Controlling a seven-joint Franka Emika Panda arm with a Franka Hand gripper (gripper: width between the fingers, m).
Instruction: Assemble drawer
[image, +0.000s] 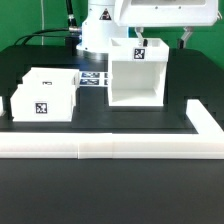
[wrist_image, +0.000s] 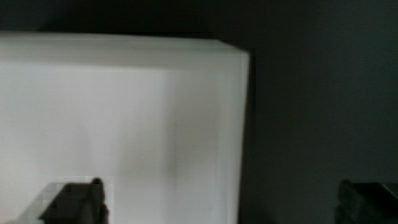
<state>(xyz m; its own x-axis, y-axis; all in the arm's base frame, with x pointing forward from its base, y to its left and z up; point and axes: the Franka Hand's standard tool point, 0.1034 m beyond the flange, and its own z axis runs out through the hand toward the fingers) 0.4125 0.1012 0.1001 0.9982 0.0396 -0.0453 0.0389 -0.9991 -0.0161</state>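
text: we read no letters, numbers or brands in either view | signs: we see a triangular warning sticker on the robot base and black-and-white marker tags (image: 42, 110); one on the front of the low white box (image: 50, 92); one atop the open white frame (image: 125, 78); several on the marker board (image: 93, 79) | wrist view: blurred; we find nothing legible

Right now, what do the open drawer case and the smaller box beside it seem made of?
Drawer case: likely rigid plastic, matte white; flat, even faces without grain or shine. Smaller box: apparently the same matte white plastic; its front tag looks printed.
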